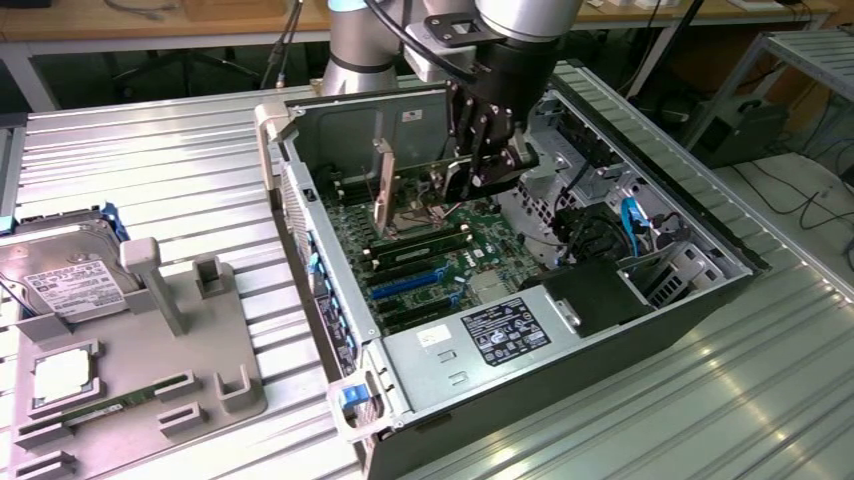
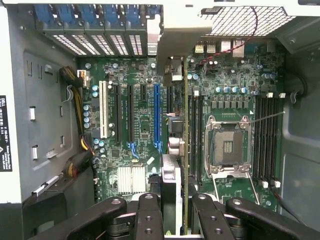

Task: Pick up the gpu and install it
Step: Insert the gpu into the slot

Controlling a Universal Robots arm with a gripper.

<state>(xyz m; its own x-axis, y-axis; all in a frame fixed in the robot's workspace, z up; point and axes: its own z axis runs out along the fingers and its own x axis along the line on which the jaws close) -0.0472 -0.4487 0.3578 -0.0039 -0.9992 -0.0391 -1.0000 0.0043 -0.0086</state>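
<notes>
Between the jaws: the gpu (image 2: 185,130) stands on its edge. The gripper (image 2: 177,220) is closed narrowly on it, with one black finger (image 2: 150,215) against each face.
Under the gripper: the card hangs over the green motherboard (image 2: 142,130). It runs between the long blue slot (image 2: 157,115) and the bare processor socket (image 2: 227,145). I cannot tell if its lower edge touches the board.
Beside the card: a white slot (image 2: 103,110) lies beyond the blue one. Black memory slots (image 2: 265,135) lie on the far side of the socket.
Around the board: the open computer case (image 1: 694,215) lies on its side on a ribbed metal table (image 1: 160,170).
Writing: a black sticker (image 2: 4,132) on the case wall carries white letters, too small to read. The black label (image 1: 501,332) on the silver power supply box and the white label on the hard drive (image 1: 60,280) cannot be read either.
Exterior view gives: the arm reaches down into the case. The card's pale end bracket (image 1: 384,185) stands upright at the exterior view's left of the gripper. A grey holder tray (image 1: 200,380) sits well apart at the exterior view's left. It carries the hard drive and a slim green memory stick (image 1: 114,405).
Wrist view gives: the socket's pin field and the row of blue clips (image 2: 100,17) at the case's end wall.
</notes>
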